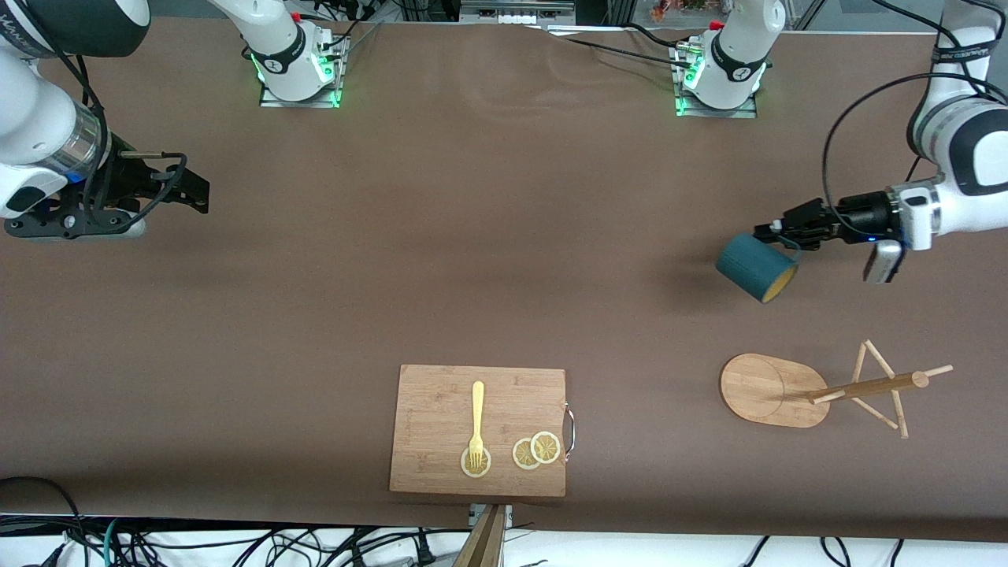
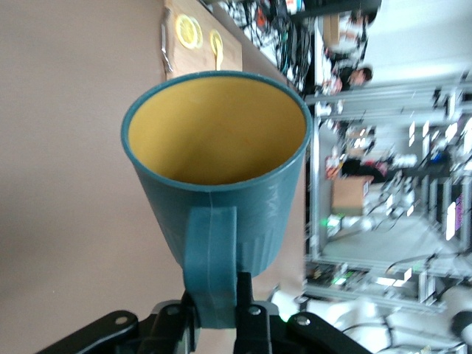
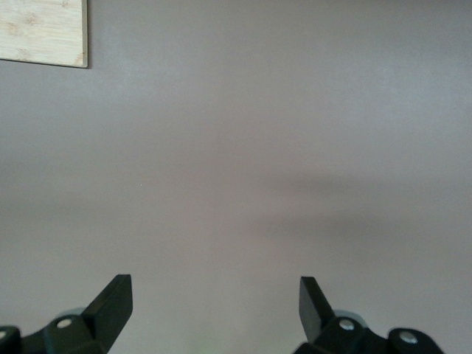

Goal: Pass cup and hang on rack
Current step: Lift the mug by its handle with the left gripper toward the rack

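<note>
Cup (image 1: 756, 267): teal, yellow-tan inside, held in the air on its side over bare table toward the left arm's end, mouth tipped down toward the front camera. In the left wrist view the cup (image 2: 217, 169) is gripped by its loop handle alone.

Left gripper (image 1: 780, 231): clamped on the handle, fingers pinching the loop from both sides; wrist roughly level.

Rack (image 1: 819, 390): bamboo mug tree standing near the front edge toward the left arm's end, nearer the front camera than the cup; oval base, pole, thin pegs fanning out at the top. No cup on it yet.

Right gripper (image 1: 185, 185): over the table near the right arm's end, well apart from the cup, fingers (image 3: 114, 299) spread wide and holding nothing. This arm waits.

Board (image 1: 479, 429): at the middle of the front edge, carrying a fork (image 1: 476, 421) and lemon slices (image 1: 535, 450). Not part of the job.

Step in hand, as I judge it: carrying the cup to a peg. To do it well, the loop must meet a peg end-on, yet the fingers sit on that loop, so choose an upward-slanting peg and thread the free part of the handle. Lower slowly; the pegs are thin and a sideways knock could tip the rack. Release only once the handle bears on the peg.
</note>
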Motion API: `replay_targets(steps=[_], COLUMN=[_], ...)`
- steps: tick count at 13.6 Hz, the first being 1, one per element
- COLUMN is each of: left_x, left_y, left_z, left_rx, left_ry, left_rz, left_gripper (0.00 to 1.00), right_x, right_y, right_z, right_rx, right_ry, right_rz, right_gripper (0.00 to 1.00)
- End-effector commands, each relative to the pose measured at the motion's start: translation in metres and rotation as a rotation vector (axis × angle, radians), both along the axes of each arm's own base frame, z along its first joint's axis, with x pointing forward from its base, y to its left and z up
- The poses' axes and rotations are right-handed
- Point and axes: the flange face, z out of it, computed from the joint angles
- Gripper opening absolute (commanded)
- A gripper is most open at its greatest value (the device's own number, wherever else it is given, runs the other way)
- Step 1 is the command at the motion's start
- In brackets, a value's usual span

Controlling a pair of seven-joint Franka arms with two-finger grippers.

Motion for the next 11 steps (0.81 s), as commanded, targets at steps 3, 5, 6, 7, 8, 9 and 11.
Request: replay_targets(steps=[3,5,6,7,8,9,11], left_x=[0.033,0.047,0.053,0.058,0.061,0.066,0.077], left_y=[0.055,0.063,0.064,0.067,0.07,0.072,0.081], left_z=[-0.007,-0.009,-0.01,-0.012,-0.017,-0.023,-0.03], left_rx=[-0.214,-0.272,-0.296,-0.312,-0.349,-0.385,-0.429], left_ry=[0.172,0.201,0.205,0.2,0.198,0.196,0.181], left_rz=[0.151,0.187,0.187,0.194,0.207,0.216,0.221], left_gripper=[0.0,0.0,0.0,0.0,0.0,0.0,0.0], right_x=[-0.005,-0.005,-0.005,-0.005,-0.005,-0.005,-0.005], right_y=[-0.002,-0.002,-0.002,-0.002,-0.002,-0.002,-0.002], right_z=[0.002,0.002,0.003,0.003,0.002,0.002,0.002], right_rx=[-0.012,-0.012,-0.012,-0.012,-0.013,-0.013,-0.013], right_ry=[-0.011,-0.011,-0.011,-0.011,-0.01,-0.01,-0.008], right_rz=[0.002,0.002,0.002,0.002,0.002,0.002,0.002], right_gripper=[1.0,1.0,1.0,1.0,1.0,1.0,1.0])
